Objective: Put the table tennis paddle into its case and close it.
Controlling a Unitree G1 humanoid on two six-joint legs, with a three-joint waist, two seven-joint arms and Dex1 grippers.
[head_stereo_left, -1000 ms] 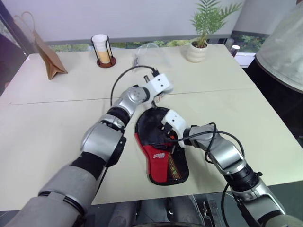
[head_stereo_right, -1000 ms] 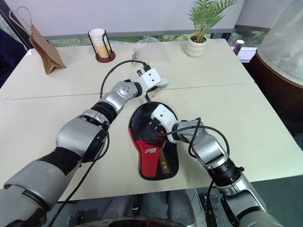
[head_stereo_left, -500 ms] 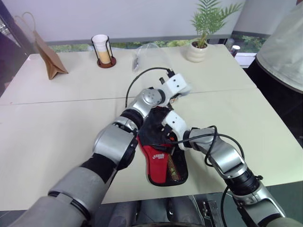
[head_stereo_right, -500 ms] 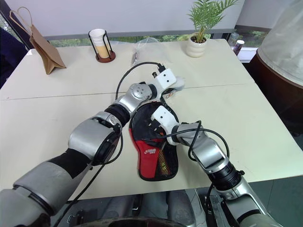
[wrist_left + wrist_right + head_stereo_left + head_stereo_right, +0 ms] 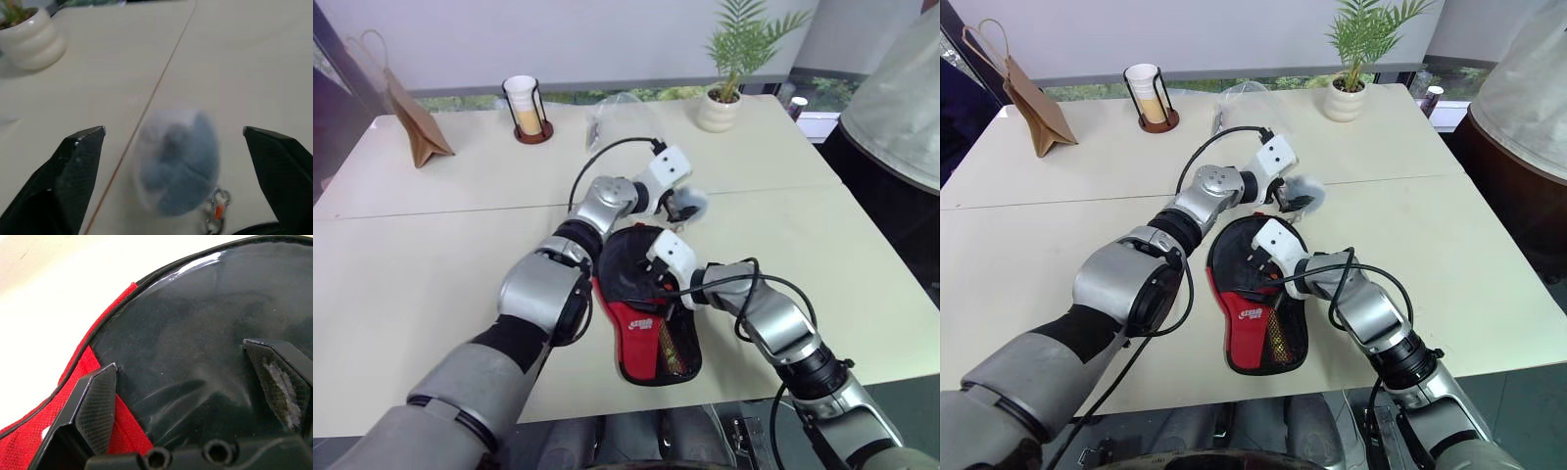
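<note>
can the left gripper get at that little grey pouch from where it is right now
Probably yes: the left gripper is open, and the grey pouch lies on the table between its fingers with nothing in between.

Left gripper (image 5: pixel 173 147) and right gripper (image 5: pixel 195 387) both spread wide, arms extended, wrists close together.

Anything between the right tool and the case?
Nothing visible. The right tool hangs open directly over the black round end of the case. The grey pouch is off beyond the case, in front of the open left tool.
</note>
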